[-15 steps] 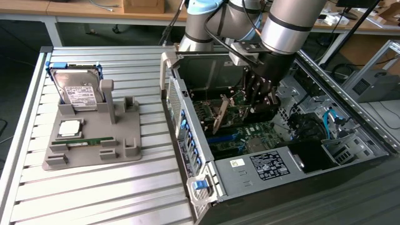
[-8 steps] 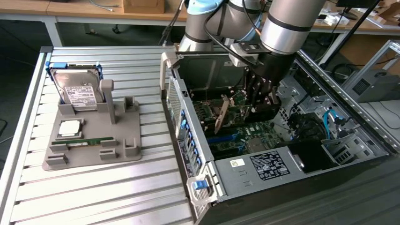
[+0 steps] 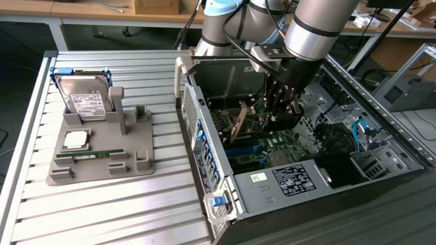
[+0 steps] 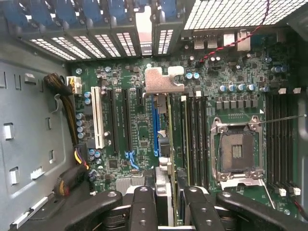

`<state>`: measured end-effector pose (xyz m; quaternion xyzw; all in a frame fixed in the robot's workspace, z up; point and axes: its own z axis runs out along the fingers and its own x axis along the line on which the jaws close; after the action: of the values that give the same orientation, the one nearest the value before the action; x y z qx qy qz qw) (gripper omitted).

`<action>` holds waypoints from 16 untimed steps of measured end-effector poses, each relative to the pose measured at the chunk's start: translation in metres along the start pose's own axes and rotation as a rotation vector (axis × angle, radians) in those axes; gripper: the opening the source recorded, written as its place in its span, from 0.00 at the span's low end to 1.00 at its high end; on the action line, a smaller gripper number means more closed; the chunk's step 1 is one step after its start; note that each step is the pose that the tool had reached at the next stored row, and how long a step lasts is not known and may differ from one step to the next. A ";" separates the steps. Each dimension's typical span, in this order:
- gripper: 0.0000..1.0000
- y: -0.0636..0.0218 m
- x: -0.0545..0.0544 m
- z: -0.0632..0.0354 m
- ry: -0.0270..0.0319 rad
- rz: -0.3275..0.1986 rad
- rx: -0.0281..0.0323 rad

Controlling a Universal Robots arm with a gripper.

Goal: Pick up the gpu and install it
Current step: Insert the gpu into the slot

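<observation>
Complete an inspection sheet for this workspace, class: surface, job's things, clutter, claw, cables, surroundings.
Surface: ribbed grey metal table.
Job's things: thin dark gpu card with silvery bracket standing upright over the green motherboard inside the open black computer case.
Clutter: grey parts tray holding silver hard drive and slim green memory stick.
Claw: black claw closed on the gpu card's edge.
Cables: blue cable in case.
Surroundings: wooden desks behind.

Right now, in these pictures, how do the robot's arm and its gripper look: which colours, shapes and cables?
The arm is made of thick silver-grey tubes with black bands and a light blue joint cap. A black cable runs along it. The gripper is black and boxy in the exterior view. In the wrist view its fingers are black, rounded bars with small round screws.
</observation>
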<state>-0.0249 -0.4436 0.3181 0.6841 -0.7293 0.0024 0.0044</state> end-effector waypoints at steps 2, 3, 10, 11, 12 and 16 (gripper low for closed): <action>0.27 0.0004 0.000 0.0034 -0.0001 0.000 0.0001; 0.27 0.0013 0.001 0.0058 0.0001 0.001 0.0000; 0.27 0.0130 0.012 0.0184 0.0002 0.001 0.0002; 0.27 0.0142 0.014 0.0191 0.0005 0.001 0.0001; 0.27 0.0155 0.017 0.0198 0.0006 0.001 0.0000; 0.27 0.0212 0.023 0.0228 0.0007 0.001 0.0000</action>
<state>-0.0475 -0.4650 0.2956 0.6839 -0.7296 0.0027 0.0047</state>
